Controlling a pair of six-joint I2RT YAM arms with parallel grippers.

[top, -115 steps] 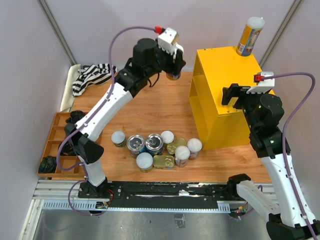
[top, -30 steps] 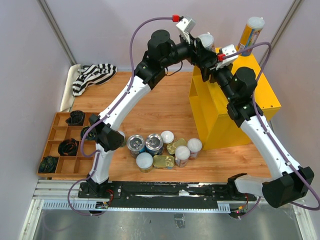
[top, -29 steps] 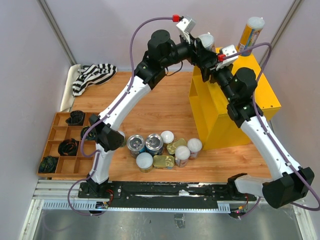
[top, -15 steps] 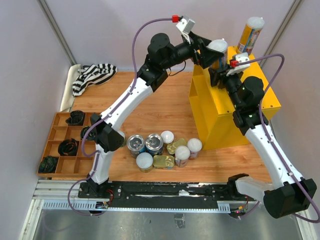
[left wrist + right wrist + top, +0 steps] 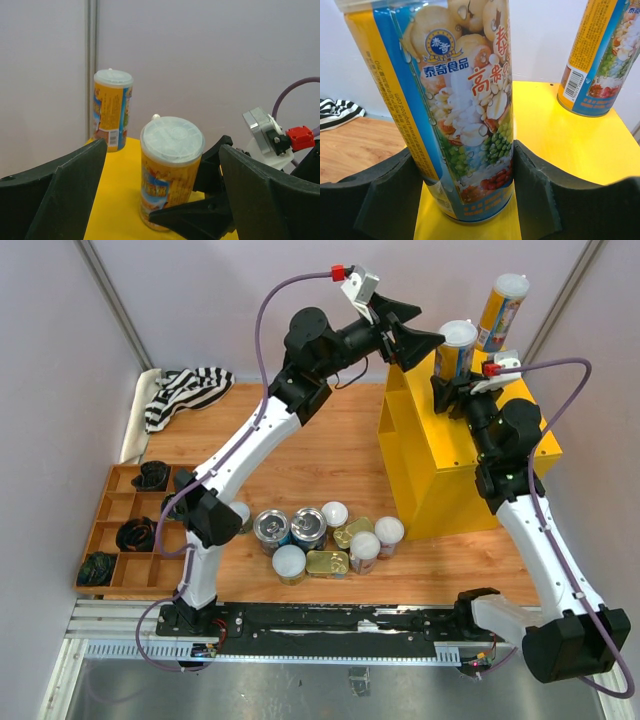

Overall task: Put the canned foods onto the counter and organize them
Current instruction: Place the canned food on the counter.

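Item: tall orange-and-blue printed tube can with white plastic lid (image 5: 455, 348), upright on top of the bright yellow box-shaped cabinet (image 5: 450, 475), toward its far edge.
Handling: judged rigid, smooth-walled and somewhat slippery. It is tall and narrow, so tip-prone, and is best taken low on the body, never by the lid.
Right gripper (image 5: 455, 388): closed around the can's lower body, pads against both sides.
Left gripper (image 5: 425, 328): spread wide beside the can's top, holding nothing.
Neighbour: matching white-lidded tube can (image 5: 500, 310), upright at the far right corner, standing apart.
Stock: cluster of mixed cans and tins (image 5: 320, 540) on the brown wooden tabletop (image 5: 330, 440).
Surroundings: wooden compartment tray (image 5: 108, 508), striped cloth (image 5: 185, 390), pale walls close around.
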